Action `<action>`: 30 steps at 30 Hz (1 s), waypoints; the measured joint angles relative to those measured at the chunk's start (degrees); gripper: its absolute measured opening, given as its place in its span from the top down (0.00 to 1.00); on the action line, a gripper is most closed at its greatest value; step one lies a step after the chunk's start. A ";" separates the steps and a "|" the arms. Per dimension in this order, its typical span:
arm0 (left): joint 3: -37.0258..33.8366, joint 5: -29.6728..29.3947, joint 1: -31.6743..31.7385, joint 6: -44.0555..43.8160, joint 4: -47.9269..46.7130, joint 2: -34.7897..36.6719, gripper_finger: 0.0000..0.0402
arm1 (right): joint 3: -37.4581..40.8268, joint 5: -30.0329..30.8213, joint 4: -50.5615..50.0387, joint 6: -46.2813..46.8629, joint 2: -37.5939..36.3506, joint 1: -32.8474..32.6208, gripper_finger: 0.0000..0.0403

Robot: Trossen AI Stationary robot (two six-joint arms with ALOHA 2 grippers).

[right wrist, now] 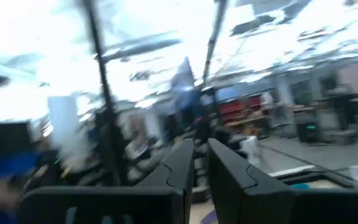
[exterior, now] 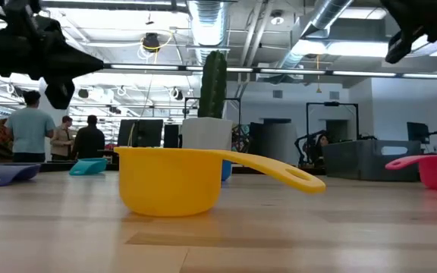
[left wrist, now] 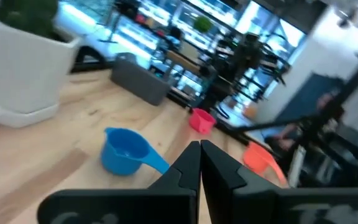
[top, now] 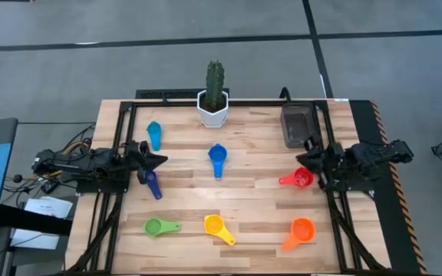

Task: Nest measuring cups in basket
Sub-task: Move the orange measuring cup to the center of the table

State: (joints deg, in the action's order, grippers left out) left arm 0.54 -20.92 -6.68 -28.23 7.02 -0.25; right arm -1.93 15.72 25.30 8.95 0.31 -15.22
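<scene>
**High view: red cup sits right under our right gripper, basket just behind it**

High view puts our right gripper (top: 311,159) at the table's right edge, its tip over or just beside the red cup (top: 301,179). We cannot tell from above whether it touches the cup. Our right wrist view shows the two fingers (right wrist: 185,163) a narrow gap apart with nothing between them, and it looks up into the room, not down at the table.

The red cup's handle points toward the table's middle, so its long axis runs across the table, roughly in line with the arm. The bowl lies nearest the gripper. We judge a grip on the bowl rim or a reach to the handle both possible from here.

The basket (top: 295,125) stands at the far right corner, near the gripper and just beyond the red cup. None of the cups is in it. That makes the right arm the plain choice for this cup.

Our left gripper (top: 156,160) waits at the left edge, fingers pressed together, between the light blue cup (top: 154,133) and the dark blue cup (top: 153,184). The blue cup (top: 217,158) lies mid-table; the green cup (top: 156,227), yellow cup (top: 216,226) and orange cup (top: 301,231) line the near side.
</scene>
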 joint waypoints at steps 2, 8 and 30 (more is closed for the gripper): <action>0.00 -2.26 0.00 -0.66 -0.09 0.00 1.00 | 0.00 4.04 1.37 0.06 -0.02 0.00 0.82; 0.02 -10.60 0.00 -2.91 0.17 -0.01 1.00 | 0.00 25.39 1.12 6.66 -0.02 0.00 0.82; 9.38 -8.43 2.04 3.99 1.47 -14.42 0.94 | -19.44 38.54 0.42 6.56 29.64 1.86 0.82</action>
State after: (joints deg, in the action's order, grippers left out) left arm 9.92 -29.35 -4.63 -24.24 8.49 -14.67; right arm -21.37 54.26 25.72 15.51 29.95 -13.37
